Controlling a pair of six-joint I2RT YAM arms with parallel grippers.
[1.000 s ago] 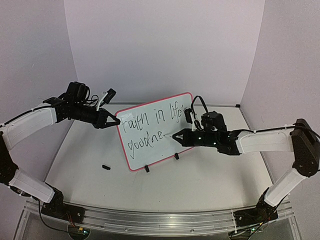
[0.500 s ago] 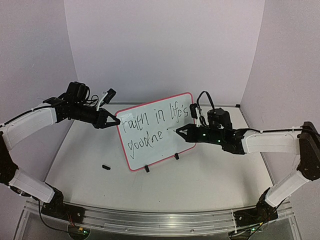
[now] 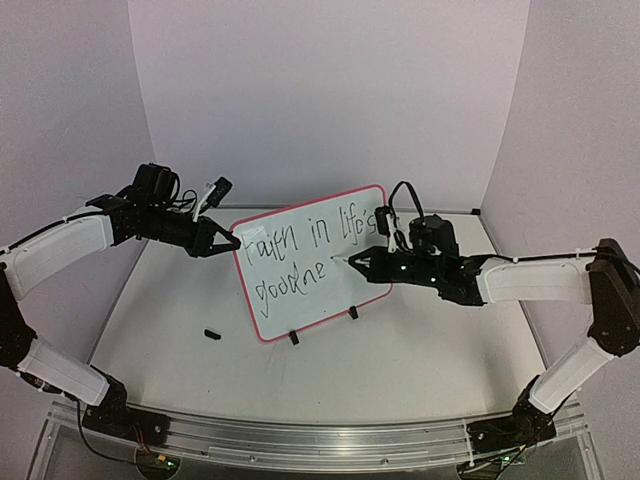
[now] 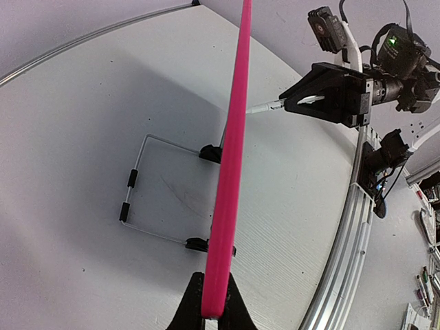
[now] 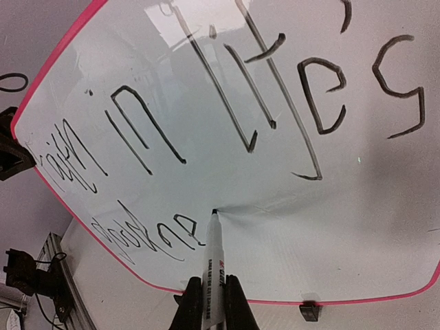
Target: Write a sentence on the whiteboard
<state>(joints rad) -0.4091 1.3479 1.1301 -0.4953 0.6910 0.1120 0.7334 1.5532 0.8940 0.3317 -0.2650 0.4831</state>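
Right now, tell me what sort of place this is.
Probably a robotics lab test cell: plain walls box in a white table, a metal rail runs along its near edge, and the left gripper grips a whiteboard while the right gripper holds a marker to it.

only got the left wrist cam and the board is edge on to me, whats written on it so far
Observer: The whiteboard reads "faith in life's" on top, with "goodne" started underneath.
Operator: is the pen on the surface right now
Observer: In the right wrist view the marker tip looks to be touching, just past that last "e".
Operator: where on the frame is my left gripper
Observer: The left gripper is shut on the left edge, near the top corner.
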